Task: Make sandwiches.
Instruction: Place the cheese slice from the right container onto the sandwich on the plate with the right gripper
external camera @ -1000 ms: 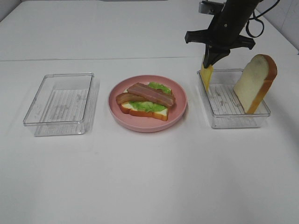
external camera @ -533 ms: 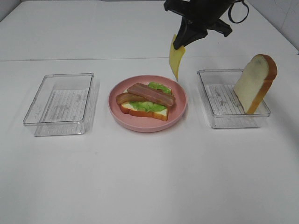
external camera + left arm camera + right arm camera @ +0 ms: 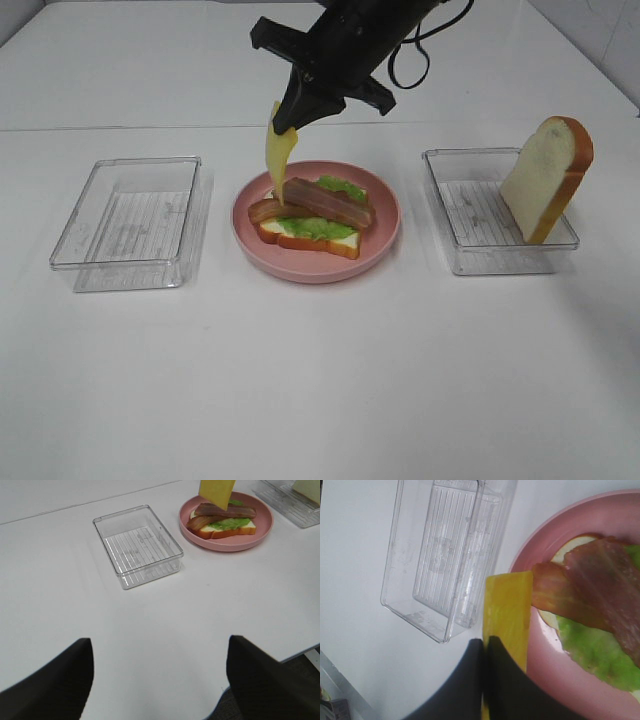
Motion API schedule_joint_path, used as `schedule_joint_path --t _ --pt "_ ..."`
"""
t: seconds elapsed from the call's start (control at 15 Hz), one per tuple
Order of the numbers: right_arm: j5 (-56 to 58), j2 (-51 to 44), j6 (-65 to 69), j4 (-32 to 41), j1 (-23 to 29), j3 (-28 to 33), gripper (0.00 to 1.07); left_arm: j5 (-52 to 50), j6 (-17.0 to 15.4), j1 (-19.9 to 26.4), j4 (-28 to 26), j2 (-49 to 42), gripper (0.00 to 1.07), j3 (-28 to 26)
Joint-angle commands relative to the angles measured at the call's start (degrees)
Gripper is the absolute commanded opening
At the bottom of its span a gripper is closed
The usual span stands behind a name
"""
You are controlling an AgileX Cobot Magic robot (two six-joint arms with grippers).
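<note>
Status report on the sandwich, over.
Right tool shut on cheese slice, hanging over pink plate. Left tool open, empty, held back. Sandwich open-faced, bacon on top; bread slice leaning in right tray. Nothing blocking the drop.

Pink plate (image 3: 310, 270) between left tray (image 3: 125, 225) and right tray (image 3: 470, 215); floors seemingly ribbed.

Our right arm (image 3: 365, 35) reaches above the rim of the pink plate (image 3: 388, 238); our right gripper (image 3: 285, 122) points down, pinching the cheese slice (image 3: 279, 160). Our left gripper (image 3: 160, 641), fingers spread wide and empty, sits well apart from the plate.
</note>
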Motion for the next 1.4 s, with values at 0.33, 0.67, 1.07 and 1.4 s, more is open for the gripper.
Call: schedule_joint_path --t 0.33,0.67,1.07,1.4 --pt "-4.8 5.0 4.8 -2.6 0.1 -0.2 0.0 -0.6 0.0 0.0 -0.3 -1.2 0.71 0.1" --pt "-5.1 5.6 5.4 -3.0 0.1 -0.2 0.0 -0.6 0.0 0.0 -0.3 -1.2 0.71 0.1" --pt "-3.7 5.6 12.6 -16.7 0.0 -0.2 0.0 -0.6 0.0 0.0 -0.3 -1.2 0.71 0.1" --pt "-3.2 5.6 13.1 -18.4 0.0 -0.2 0.31 -0.6 0.0 0.0 -0.3 -1.2 0.71 0.1"
